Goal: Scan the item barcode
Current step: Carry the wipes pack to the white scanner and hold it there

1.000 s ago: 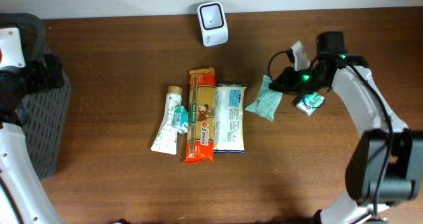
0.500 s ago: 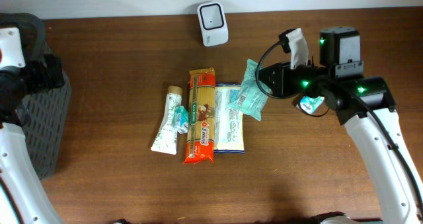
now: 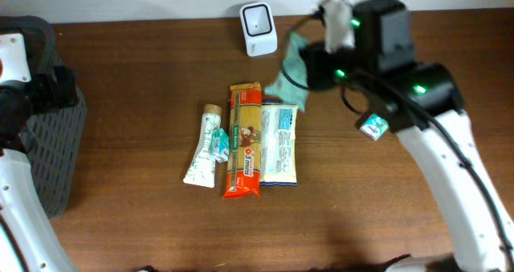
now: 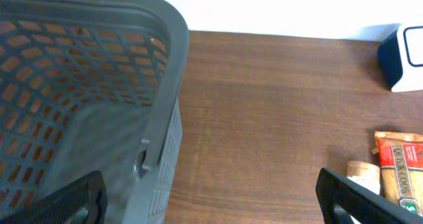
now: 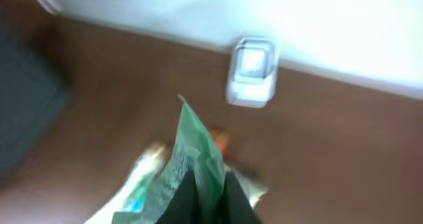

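From the orange pasta packet [image 3: 244,140], the white box scanner [image 3: 259,18] is at 12 o'clock. A white plastic tube [image 3: 201,156] lies at 9, a pale packet [image 3: 279,148] at 3.

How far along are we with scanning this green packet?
Done: the green packet is lifted, clamped in the right tool. In hand: it hangs close to the white scanner, not squarely in front of it. Left: presenting its barcode to the scanner; no barcode is visible in these views.
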You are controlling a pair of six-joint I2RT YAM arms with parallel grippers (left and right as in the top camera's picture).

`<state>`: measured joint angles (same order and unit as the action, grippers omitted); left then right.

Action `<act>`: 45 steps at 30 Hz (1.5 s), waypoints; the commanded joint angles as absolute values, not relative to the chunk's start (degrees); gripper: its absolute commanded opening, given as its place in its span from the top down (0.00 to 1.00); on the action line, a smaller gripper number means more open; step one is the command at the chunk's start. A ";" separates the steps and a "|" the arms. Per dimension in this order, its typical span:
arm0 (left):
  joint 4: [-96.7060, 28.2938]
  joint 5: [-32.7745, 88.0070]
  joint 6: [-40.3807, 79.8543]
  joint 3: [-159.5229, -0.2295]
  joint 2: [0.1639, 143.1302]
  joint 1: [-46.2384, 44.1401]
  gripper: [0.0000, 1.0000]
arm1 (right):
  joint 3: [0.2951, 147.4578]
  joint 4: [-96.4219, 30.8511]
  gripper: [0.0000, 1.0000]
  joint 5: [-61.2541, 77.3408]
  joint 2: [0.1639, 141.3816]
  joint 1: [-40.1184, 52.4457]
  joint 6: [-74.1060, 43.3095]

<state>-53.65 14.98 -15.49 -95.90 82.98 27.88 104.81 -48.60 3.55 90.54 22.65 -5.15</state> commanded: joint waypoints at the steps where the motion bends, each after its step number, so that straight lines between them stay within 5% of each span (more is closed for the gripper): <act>1: -53.67 15.22 -16.38 -96.53 82.70 28.03 0.01 | 106.74 -37.15 0.96 -20.36 99.68 27.20 8.23; 7: -53.65 15.22 -16.38 -96.53 82.70 28.03 0.01 | 106.74 0.45 0.96 -28.77 119.17 27.70 40.73; 17: -53.67 15.22 -16.38 -96.53 82.70 28.03 0.01 | 106.74 38.70 0.96 -7.92 137.45 21.34 53.80; 33: -53.65 15.22 -16.38 -96.53 82.70 28.03 0.01 | 106.74 39.11 0.96 -2.63 139.13 23.14 55.68; 38: -53.67 15.22 -16.38 -96.53 82.70 28.03 0.01 | 106.74 38.28 0.96 -3.44 134.63 26.76 47.59; 45: -53.67 15.22 -16.38 -96.53 82.70 28.03 0.01 | 106.74 -4.71 0.96 3.44 114.69 27.55 15.86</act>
<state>-53.71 14.96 -15.49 -95.96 82.98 27.88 105.91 5.30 0.67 126.19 28.27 34.15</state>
